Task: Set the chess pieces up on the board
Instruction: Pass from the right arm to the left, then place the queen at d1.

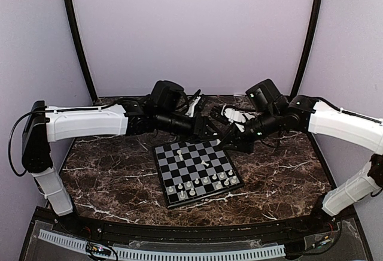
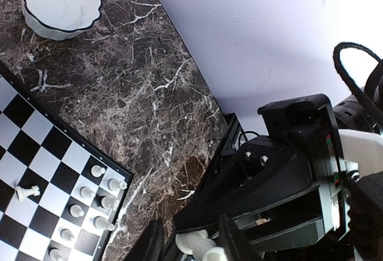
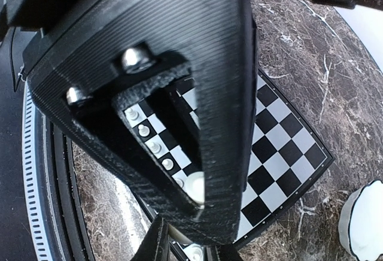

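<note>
The left gripper [image 2: 190, 244] is cut off at the frame bottom. A piece [image 2: 197, 246] is seen between its jaws, but actual grip can't be told. The right gripper [image 3: 190, 250] is mostly hidden by black housing [image 3: 179, 51], jaws seemingly pinched on the piece. Both arms are stretched high over the board's [image 1: 218, 156] far edge, and the other pieces [image 1: 205, 181] are lined along its near side.

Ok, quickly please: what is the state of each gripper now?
Left gripper: fingers around a white chess piece; whether it grips cannot be told.
Right gripper: closed on the same chess piece, it seems.
</note>
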`<state>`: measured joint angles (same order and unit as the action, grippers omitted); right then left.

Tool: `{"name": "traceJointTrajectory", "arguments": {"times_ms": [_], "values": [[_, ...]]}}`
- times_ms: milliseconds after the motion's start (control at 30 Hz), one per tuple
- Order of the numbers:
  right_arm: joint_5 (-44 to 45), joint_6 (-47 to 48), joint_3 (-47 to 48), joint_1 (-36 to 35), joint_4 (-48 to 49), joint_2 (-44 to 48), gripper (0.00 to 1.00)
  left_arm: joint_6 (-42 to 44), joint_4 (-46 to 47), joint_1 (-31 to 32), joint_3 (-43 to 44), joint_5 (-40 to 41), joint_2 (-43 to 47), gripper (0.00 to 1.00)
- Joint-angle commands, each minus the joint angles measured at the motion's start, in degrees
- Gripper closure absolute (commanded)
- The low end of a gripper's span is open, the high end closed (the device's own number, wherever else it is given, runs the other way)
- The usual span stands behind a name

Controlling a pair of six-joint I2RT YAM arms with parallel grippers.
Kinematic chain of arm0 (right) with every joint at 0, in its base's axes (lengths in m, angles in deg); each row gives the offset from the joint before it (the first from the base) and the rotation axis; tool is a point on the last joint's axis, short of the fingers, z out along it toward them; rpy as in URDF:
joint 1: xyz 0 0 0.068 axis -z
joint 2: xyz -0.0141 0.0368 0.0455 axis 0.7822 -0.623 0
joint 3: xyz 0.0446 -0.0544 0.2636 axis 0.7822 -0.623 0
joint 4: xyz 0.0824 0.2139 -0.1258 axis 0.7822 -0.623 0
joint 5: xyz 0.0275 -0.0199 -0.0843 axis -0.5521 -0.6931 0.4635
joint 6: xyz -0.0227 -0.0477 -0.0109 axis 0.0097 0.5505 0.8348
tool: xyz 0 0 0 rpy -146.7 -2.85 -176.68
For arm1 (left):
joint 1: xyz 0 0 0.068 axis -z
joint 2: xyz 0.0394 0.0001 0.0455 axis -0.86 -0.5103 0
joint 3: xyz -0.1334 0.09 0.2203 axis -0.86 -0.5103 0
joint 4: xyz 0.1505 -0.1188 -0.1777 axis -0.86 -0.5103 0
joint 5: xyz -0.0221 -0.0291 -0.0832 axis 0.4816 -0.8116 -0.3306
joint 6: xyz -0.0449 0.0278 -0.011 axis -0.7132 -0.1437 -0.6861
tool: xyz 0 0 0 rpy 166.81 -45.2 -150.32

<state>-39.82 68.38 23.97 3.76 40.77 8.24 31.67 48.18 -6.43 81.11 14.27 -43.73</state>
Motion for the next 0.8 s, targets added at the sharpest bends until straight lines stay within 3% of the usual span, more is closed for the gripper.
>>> {"name": "traceJointTrajectory", "arguments": {"times_ms": [0, 167, 300, 367, 467, 600, 767], "values": [[0.3, 0.1, 1.8, -0.5, 0.8, 0.8, 1.00, -0.2, 0.0, -0.2, 0.5, 0.5, 0.2, 0.72], [0.8, -0.3, 1.7, -0.5, 1.0, 0.7, 1.00, 0.2, -0.1, -0.2, 0.6, -0.1, 0.2, 0.85], [3.5, 0.1, 2.5, -0.3, -3.1, 1.6, 0.70, 3.2, -4.3, -0.2, 1.8, 1.6, 1.0, 0.88], [3.4, 1.3, 1.5, -0.1, -7.5, 3.5, 0.62, 6.7, -8.8, 0.4, 3.0, 4.0, 1.7, 0.89], [3.9, 2.4, -3.4, 1.0, -9.6, 8.9, 0.57, 12.3, -15.6, 1.9, 5.2, 8.9, 2.2, 0.89], [4.9, 0.6, -8.8, 7.0, -8.9, 13.9, 0.46, 19.8, -23.7, 6.0, 7.3, 15.2, 1.5, 0.89], [2.4, -2.9, -12.2, 16.9, -7.2, 11.5, 0.46, 25.5, -27.5, 11.1, 7.1, 21.7, 0.0, 0.89]]}}
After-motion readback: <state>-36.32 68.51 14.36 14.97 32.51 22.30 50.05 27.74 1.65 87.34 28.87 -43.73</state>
